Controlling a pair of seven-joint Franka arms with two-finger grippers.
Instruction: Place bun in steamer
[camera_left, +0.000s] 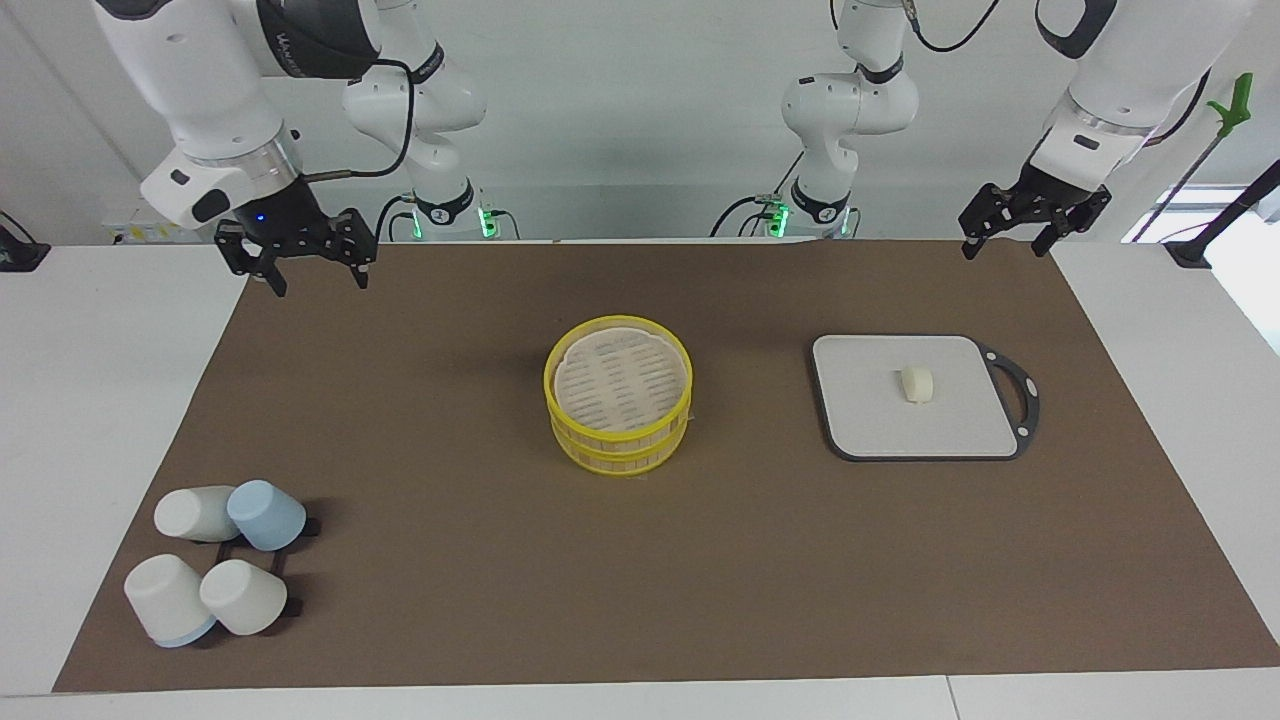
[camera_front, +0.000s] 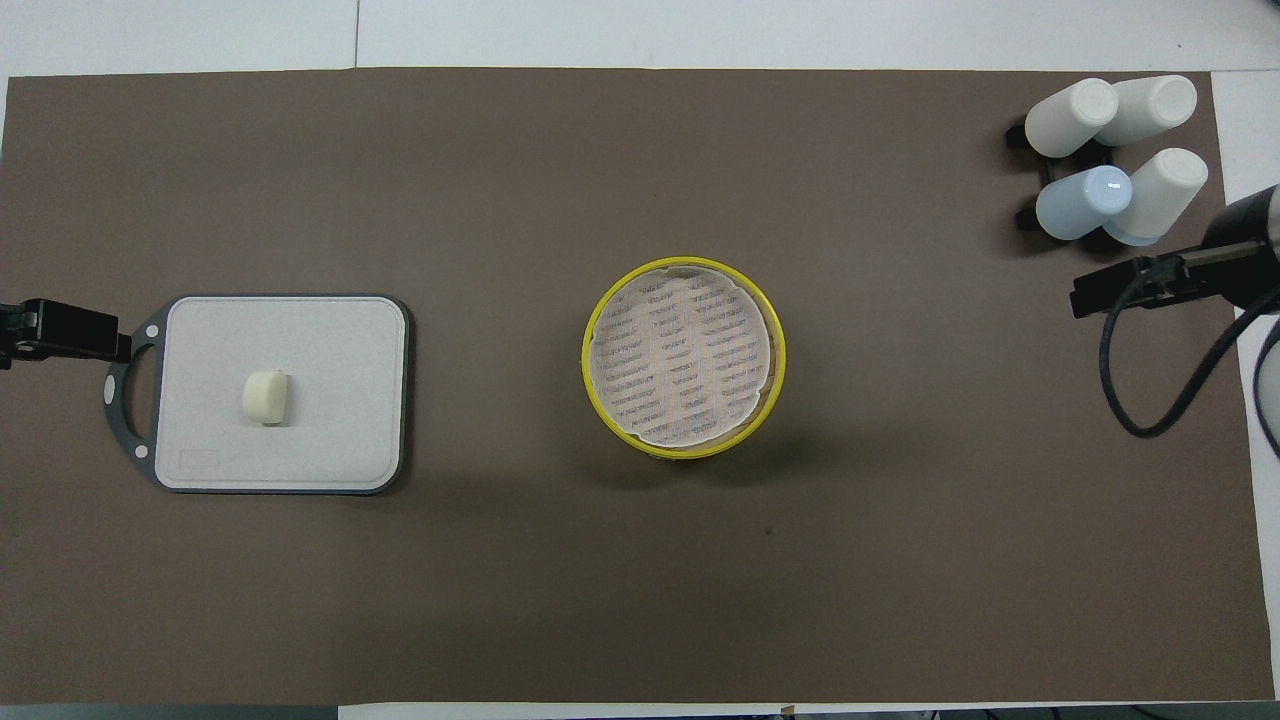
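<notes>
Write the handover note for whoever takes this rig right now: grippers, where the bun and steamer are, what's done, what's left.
Left gripper: open, empty, up over the mat's edge near its own base, waiting.
Right gripper: open, empty, up over the mat's corner at the right arm's end.
Bun: lying on the grey board, toward the left arm's end, untouched.
Steamer: mid-mat, lid off, nothing inside.
Cups: four on a rack at the right arm's end, not part of the job.
Done: nothing yet.
Left: grasp the bun, carry it over, set it in the steamer.

The mat looked matt, paper-like. The steamer had glossy yellow rims and woven slats. The bun looked smooth, doughy.
</notes>
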